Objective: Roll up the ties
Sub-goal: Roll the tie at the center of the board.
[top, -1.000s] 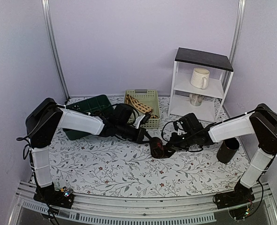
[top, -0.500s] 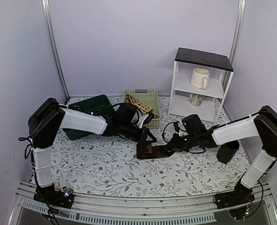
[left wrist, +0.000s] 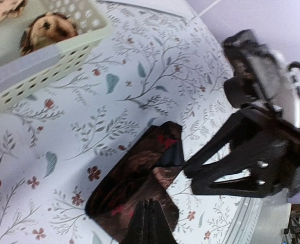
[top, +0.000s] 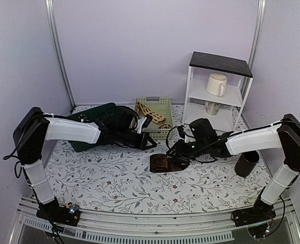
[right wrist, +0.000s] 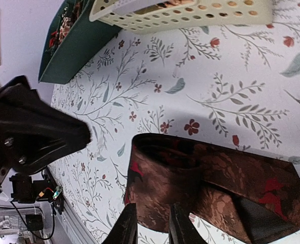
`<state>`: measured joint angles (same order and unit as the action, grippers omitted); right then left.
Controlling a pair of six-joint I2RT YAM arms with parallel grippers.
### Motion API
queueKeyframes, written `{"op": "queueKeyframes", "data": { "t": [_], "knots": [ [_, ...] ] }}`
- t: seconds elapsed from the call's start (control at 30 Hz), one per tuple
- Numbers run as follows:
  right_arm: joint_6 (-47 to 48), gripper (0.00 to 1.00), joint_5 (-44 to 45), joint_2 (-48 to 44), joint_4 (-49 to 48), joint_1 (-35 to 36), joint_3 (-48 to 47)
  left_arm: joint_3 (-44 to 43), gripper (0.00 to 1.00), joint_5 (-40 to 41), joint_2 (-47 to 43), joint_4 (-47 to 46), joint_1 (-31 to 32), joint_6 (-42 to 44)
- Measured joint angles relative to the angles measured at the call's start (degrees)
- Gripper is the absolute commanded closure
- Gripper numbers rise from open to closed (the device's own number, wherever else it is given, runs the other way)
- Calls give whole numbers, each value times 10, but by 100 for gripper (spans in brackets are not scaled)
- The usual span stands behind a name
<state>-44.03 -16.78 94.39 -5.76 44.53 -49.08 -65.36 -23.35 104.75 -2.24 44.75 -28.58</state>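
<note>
As the right arm (top: 251, 140) reaches inward, its fingers (right wrist: 125, 226) open above the tie (right wrist: 185, 178).

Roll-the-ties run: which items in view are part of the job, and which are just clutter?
Job: dark brown tie on the table; beige patterned tie in the pale basket.
Clutter: black cup; white shelf; cream mug; green bin, contents unclear.

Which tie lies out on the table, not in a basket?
The dark brown tie with red flecks, partly rolled on the table; the beige tie sits in the cream basket.
</note>
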Motion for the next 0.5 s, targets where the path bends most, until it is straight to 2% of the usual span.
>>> {"op": "queueKeyframes", "data": {
  "t": [0.33,0.5],
  "knots": [
    [5,72,8,62,68,19,-72,99,100,4,14,-12,-35,-19],
    [19,78,14,83,98,20,-89,109,100,-9,38,-32,-35,-25]
  ]
}}
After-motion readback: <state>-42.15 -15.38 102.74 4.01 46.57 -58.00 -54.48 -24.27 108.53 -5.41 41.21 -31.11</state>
